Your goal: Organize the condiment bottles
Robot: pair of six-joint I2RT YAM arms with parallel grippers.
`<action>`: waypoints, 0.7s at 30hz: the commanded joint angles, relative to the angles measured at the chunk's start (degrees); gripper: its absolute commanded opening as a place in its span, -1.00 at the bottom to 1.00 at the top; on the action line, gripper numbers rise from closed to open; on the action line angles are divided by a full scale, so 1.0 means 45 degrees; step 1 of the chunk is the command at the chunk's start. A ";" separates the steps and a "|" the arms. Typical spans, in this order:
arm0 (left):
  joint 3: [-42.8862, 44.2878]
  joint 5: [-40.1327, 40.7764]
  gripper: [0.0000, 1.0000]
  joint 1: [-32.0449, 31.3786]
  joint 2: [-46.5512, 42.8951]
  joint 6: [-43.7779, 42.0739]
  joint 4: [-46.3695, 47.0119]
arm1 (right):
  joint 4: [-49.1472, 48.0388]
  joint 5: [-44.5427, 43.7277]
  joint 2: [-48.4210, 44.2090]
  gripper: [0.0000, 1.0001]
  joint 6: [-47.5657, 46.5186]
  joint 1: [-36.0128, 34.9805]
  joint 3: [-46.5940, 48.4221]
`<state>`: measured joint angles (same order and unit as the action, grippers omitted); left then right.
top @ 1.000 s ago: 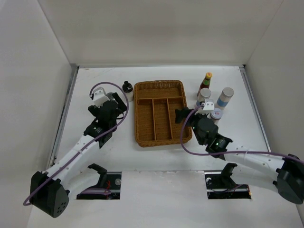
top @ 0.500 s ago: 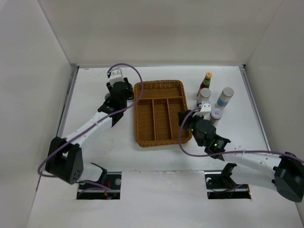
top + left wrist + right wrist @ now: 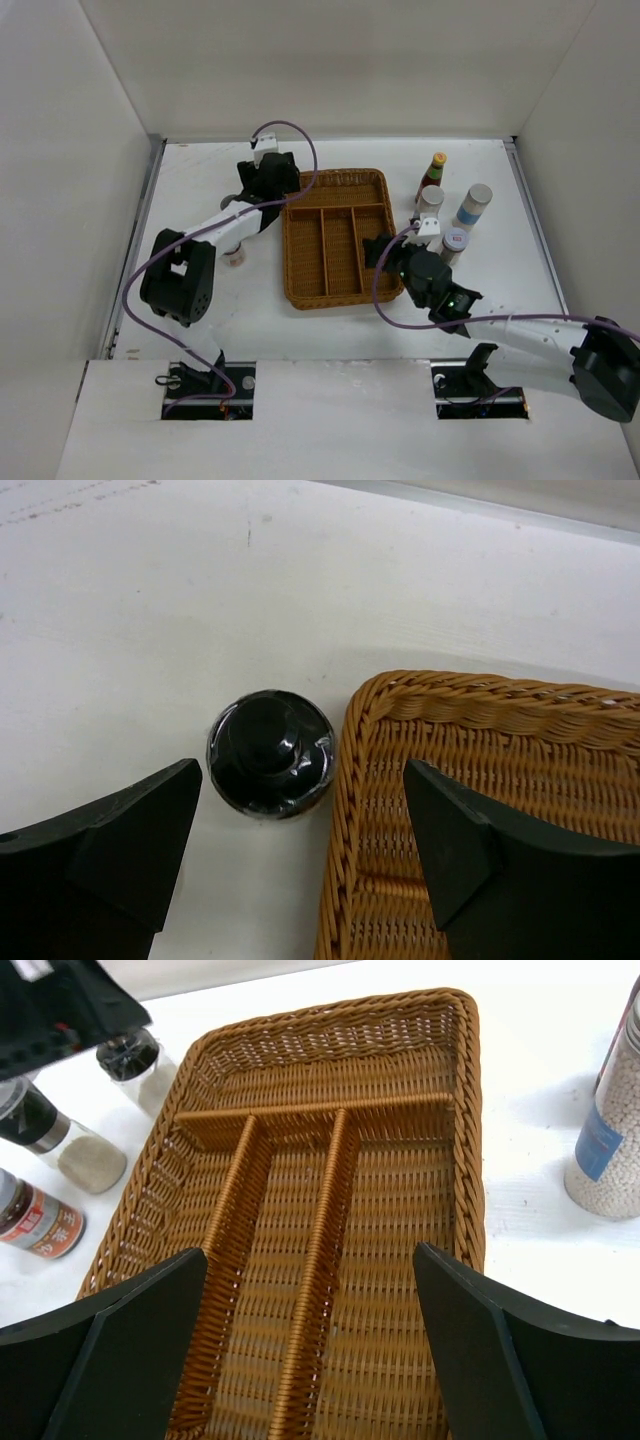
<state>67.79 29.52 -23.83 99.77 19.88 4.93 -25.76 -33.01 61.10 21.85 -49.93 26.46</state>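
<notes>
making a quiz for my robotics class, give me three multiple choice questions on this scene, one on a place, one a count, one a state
1. Where is the black-capped bottle?
A) on the table beside the tray's corner
B) inside the tray
C) stacked on another bottle

2. How many compartments does the tray have?
A) two
B) six
C) four

3. What state is the left gripper in?
A) shut on the bottle
B) open
C) shut on the tray's rim

Answers:
1 A, the left wrist view shows it standing outside the rim.
2 C, one runs crosswise and three lengthwise.
3 B, its jaws stand wide apart, holding nothing.
</notes>
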 commanded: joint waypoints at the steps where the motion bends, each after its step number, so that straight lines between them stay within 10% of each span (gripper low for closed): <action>1: 0.0697 0.0313 0.61 0.0190 0.0348 -0.0121 0.0096 | -0.0858 0.0188 -0.0297 0.83 0.0047 0.0051 0.0039; 8: 0.0637 0.1235 0.59 0.0091 0.0952 -0.0238 0.0604 | -0.0819 0.0364 0.0054 0.86 0.0067 0.0071 0.0175; 21: 0.0484 0.1193 -0.29 0.0269 -0.0214 -0.0452 0.1851 | -0.0858 0.0364 -0.0141 0.86 0.0184 0.0247 0.0038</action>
<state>70.30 33.39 -22.52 106.87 18.76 7.09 -26.26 -32.08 60.88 22.06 -49.17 26.39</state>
